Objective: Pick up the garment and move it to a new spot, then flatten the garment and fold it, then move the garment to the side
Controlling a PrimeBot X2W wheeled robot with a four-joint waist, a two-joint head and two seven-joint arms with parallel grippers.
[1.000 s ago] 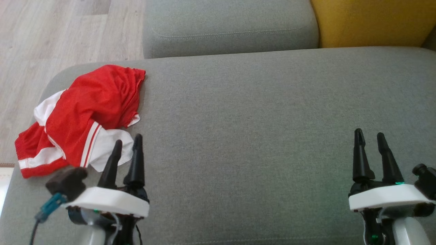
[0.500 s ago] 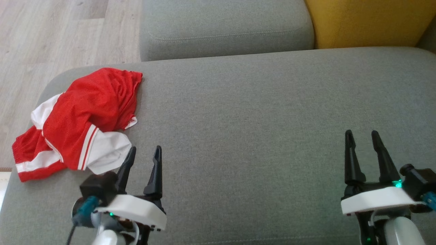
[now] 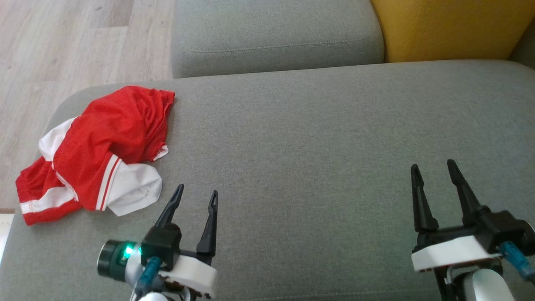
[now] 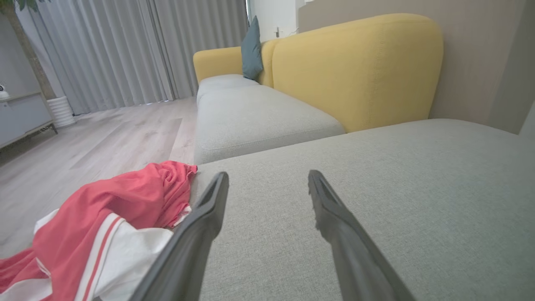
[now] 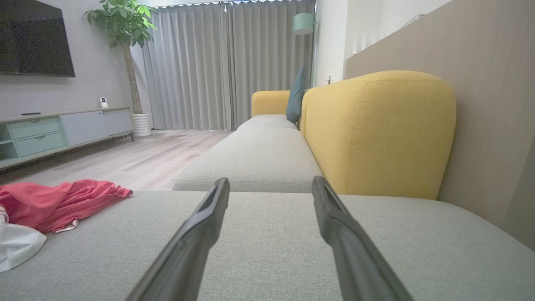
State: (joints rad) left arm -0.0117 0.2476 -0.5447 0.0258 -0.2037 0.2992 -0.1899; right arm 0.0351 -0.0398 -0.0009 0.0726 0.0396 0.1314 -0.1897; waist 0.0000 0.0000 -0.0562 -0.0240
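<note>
The garment (image 3: 96, 150) is a crumpled red piece with white panels and stripes, lying at the left end of the grey sofa cushion (image 3: 313, 146). It also appears at the lower left of the left wrist view, garment (image 4: 104, 221), and at the far left of the right wrist view, garment (image 5: 54, 205). My left gripper (image 3: 197, 193) is open, hovering just right of the garment's white corner, with nothing between its fingers. Far to the right, my right gripper (image 3: 433, 166) is open over bare cushion.
A second grey seat cushion (image 3: 276, 33) lies beyond, with a yellow backrest (image 3: 451, 29) at the upper right. Wooden floor (image 3: 62, 46) drops off past the cushion's left edge. A TV cabinet (image 5: 62, 129) and a potted plant (image 5: 125, 42) stand across the room.
My left gripper has slid right and lower, off the garment's white corner onto bare cushion. My right gripper has shifted slightly left. The garment has not moved.
</note>
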